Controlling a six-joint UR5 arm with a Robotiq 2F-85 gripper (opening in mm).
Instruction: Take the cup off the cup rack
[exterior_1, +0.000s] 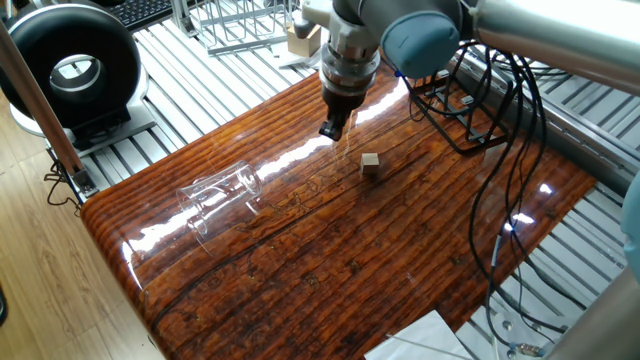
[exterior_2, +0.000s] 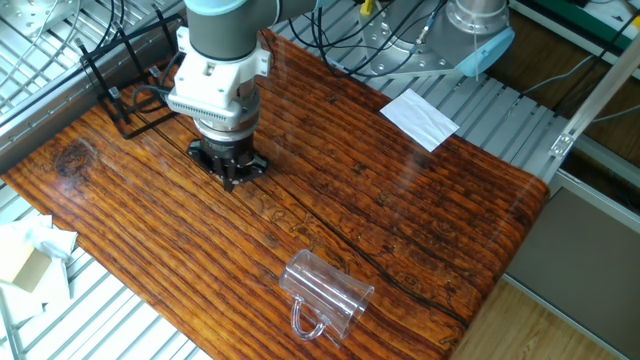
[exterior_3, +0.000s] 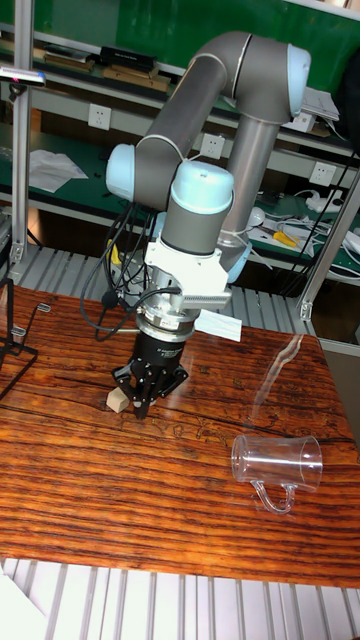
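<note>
We judge the task done: the cup lies lower-centre on the surface, well apart from the cup rack (upper left); the fingers look clenched, empty.

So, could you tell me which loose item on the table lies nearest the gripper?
The small wooden cube, right beside the gripper; the glass cup lies farther off.
</note>
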